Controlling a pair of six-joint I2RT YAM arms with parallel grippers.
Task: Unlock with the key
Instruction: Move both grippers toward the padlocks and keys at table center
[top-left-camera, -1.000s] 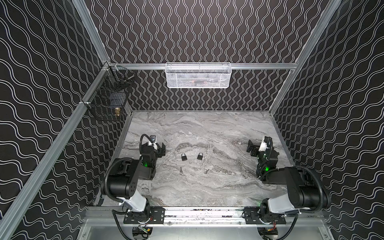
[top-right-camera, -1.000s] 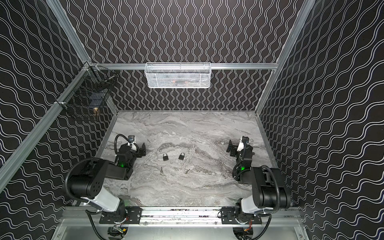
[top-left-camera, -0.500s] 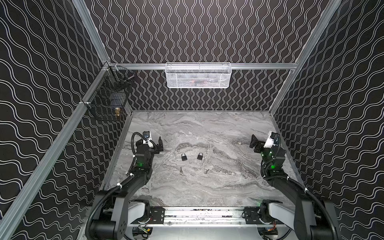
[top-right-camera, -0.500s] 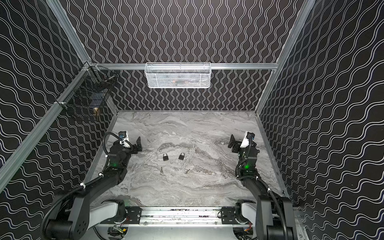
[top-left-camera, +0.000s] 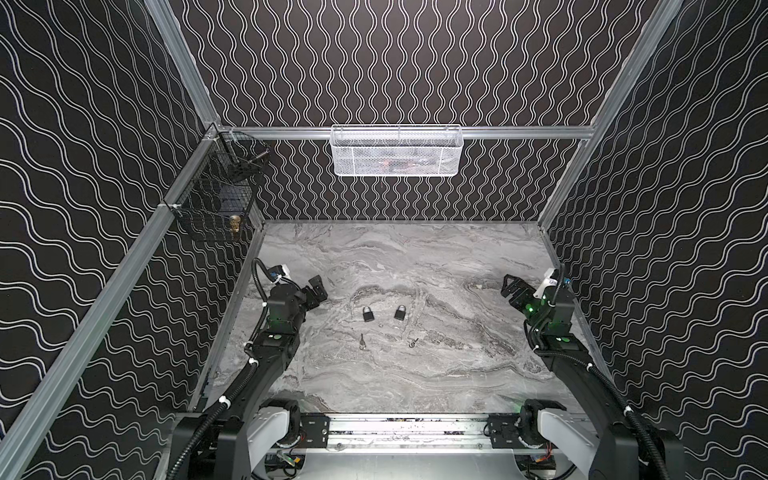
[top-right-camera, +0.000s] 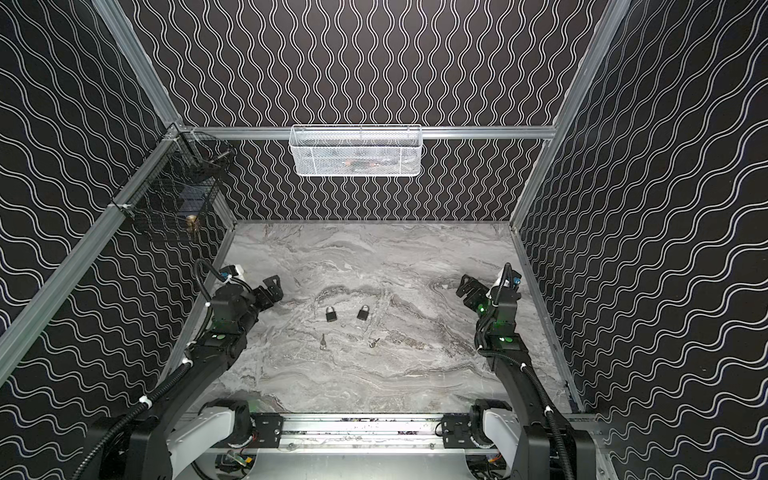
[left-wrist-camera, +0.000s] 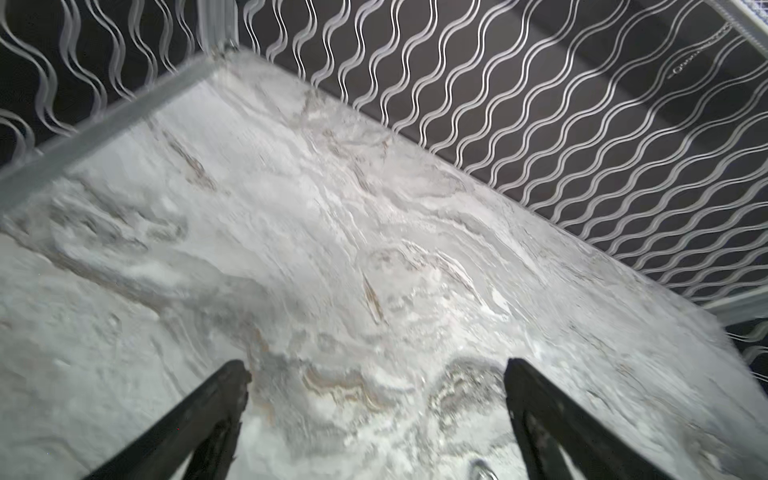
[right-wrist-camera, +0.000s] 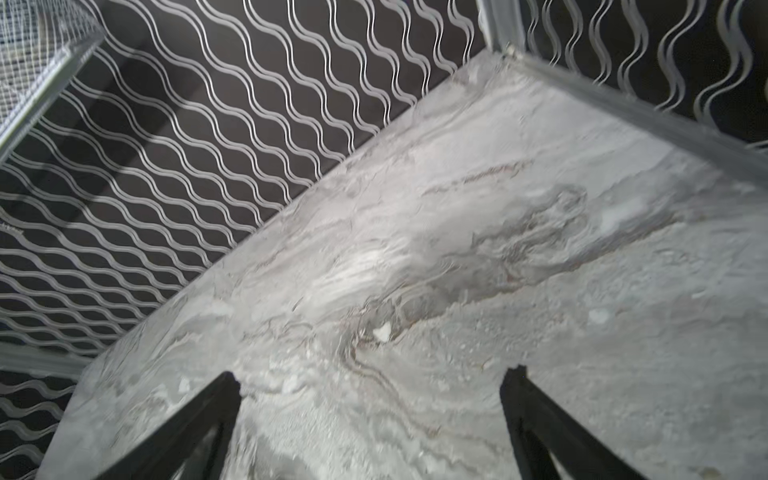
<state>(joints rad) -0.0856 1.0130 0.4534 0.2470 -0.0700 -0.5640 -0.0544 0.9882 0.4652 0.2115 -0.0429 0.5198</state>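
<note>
Wavy-lined black walls are enclosing the grey marbled desk. Both arms are stretching forward along its sides, the left gripper and right gripper gaping open, empty.

White mesh basket at back — black wire basket left.

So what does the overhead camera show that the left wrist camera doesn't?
Only a top view shows the whole left padlock, the right padlock, the left key, the right key and the black wire basket. Only the left wrist view shows, close up, the left jaws' tips wide apart over marble. Both show the marble table, the wavy wall and the white mesh basket.
</note>
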